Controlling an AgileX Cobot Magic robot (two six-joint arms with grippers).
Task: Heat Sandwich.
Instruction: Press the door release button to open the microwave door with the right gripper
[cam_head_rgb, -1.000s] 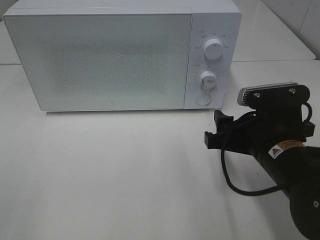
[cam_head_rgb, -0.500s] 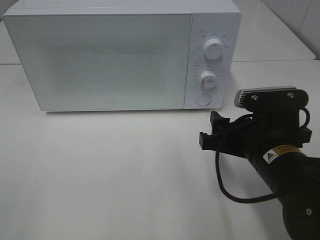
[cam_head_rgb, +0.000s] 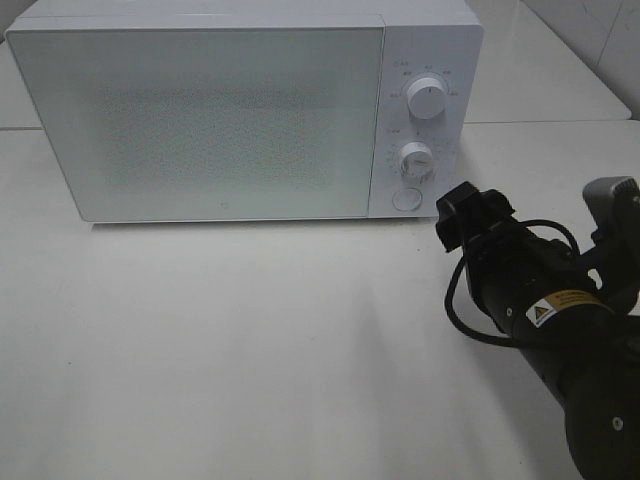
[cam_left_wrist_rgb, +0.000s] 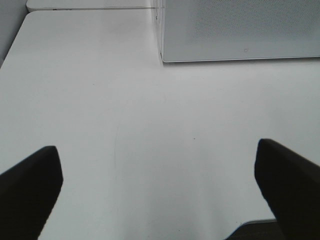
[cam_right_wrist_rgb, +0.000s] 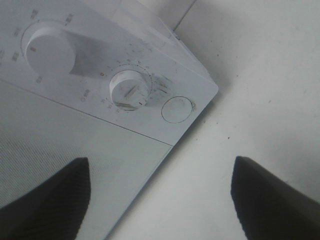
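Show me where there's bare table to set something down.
The table is bare in front of the microwave, everywhere left of the right gripper. Crowded only at the right, where it sits near the round button.

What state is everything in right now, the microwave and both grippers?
microwave door, shut
upper knob, untouched, setting unreadable
lower knob, untouched, setting unreadable
round button, untouched
left gripper, open, empty
right gripper, open, empty, facing the knobs

left end effector (cam_left_wrist_rgb: 157, 165): jaws apart | right end effector (cam_head_rgb: 470, 212): jaws apart
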